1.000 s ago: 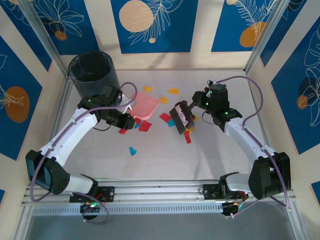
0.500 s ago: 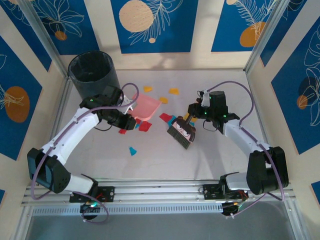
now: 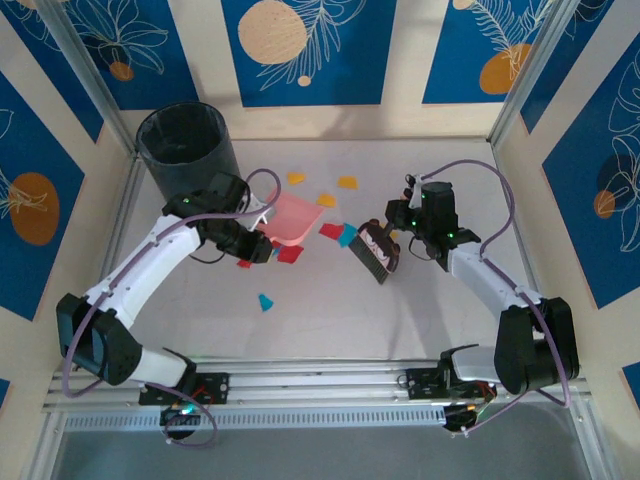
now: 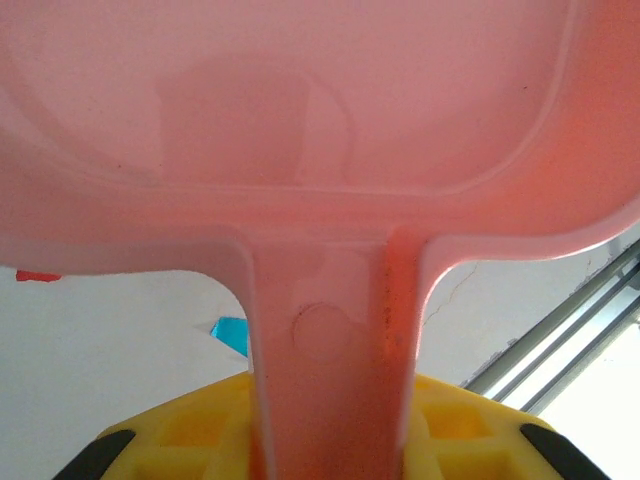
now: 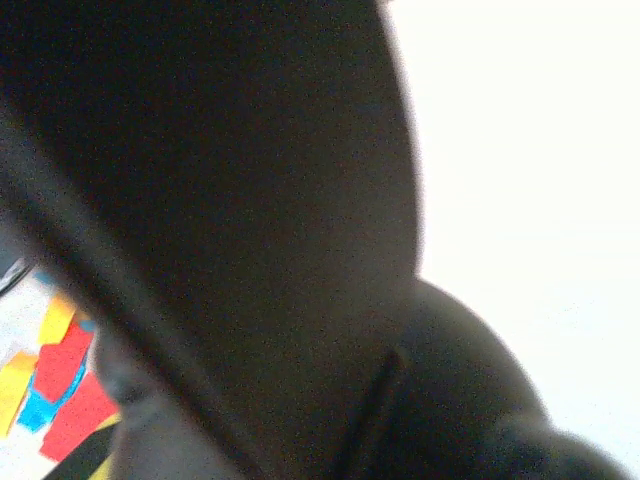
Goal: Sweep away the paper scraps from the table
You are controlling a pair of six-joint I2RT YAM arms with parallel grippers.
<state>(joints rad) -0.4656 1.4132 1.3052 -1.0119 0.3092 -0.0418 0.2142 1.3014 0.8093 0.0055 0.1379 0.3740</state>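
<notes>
Left gripper (image 3: 257,236): clamped on the pink dustpan (image 3: 293,218) handle.
Right gripper (image 3: 398,233): holding the brush (image 3: 377,250), right of the dustpan.
Paper scraps (image 3: 331,231): scattered on the table (image 3: 400,310) around the dustpan.
Progress: early, I judge; the dustpan looks empty.

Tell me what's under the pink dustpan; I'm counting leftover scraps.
A red scrap and teal scrap show on the table below the dustpan; farther under its tray is covered.
</notes>
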